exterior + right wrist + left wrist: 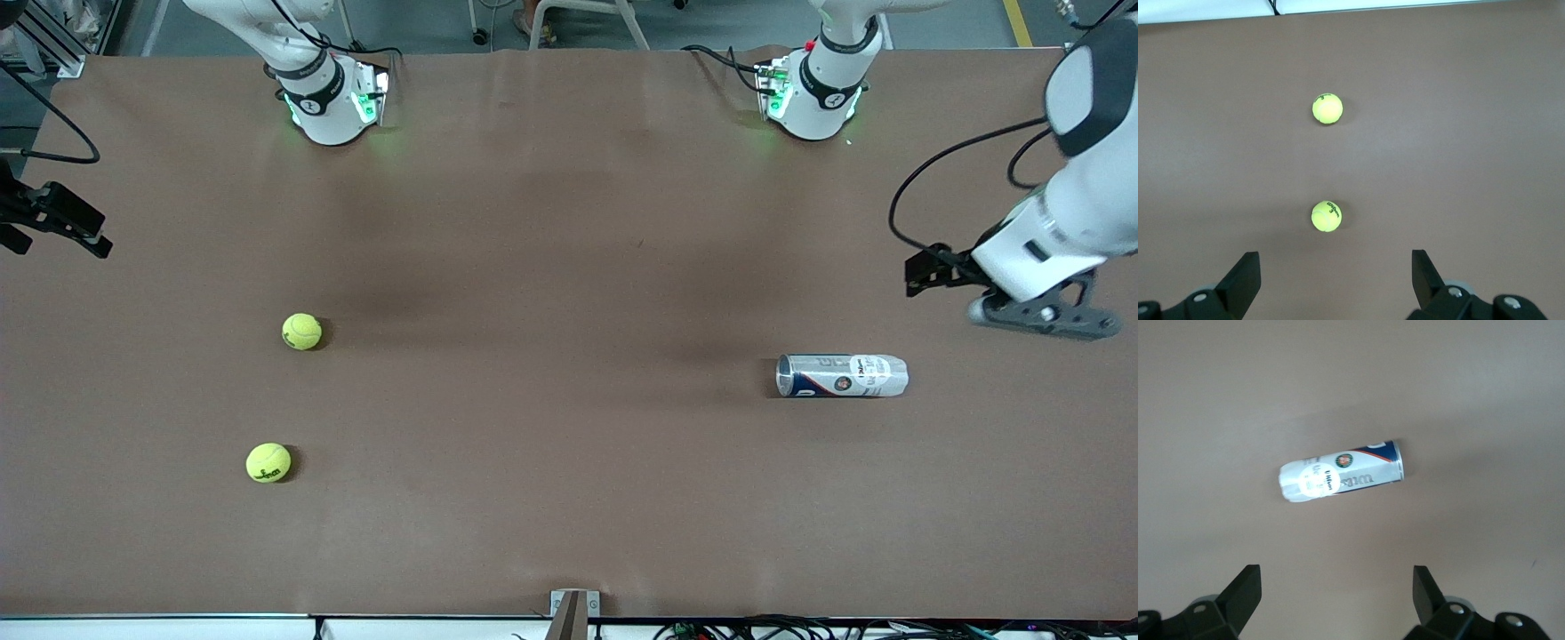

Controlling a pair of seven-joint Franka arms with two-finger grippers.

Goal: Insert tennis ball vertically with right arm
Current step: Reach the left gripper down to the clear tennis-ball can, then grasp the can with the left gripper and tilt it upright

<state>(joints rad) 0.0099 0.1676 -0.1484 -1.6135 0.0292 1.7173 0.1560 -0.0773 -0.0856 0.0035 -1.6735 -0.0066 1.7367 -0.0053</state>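
Two yellow-green tennis balls lie on the brown table toward the right arm's end: one (302,332) (1327,216) farther from the front camera, the other (268,463) (1327,108) nearer to it. A silver, white and blue ball can (842,375) (1341,471) lies on its side toward the left arm's end. My right gripper (55,222) (1336,263) hangs open and empty, high above the table with both balls in its view. My left gripper (1042,316) (1337,577) hangs open and empty above the table beside the can.
The brown table (569,267) carries only the balls and the can. Both arm bases (331,102) (813,98) stand along its edge farthest from the front camera. A small metal bracket (573,609) sits at the edge nearest that camera.
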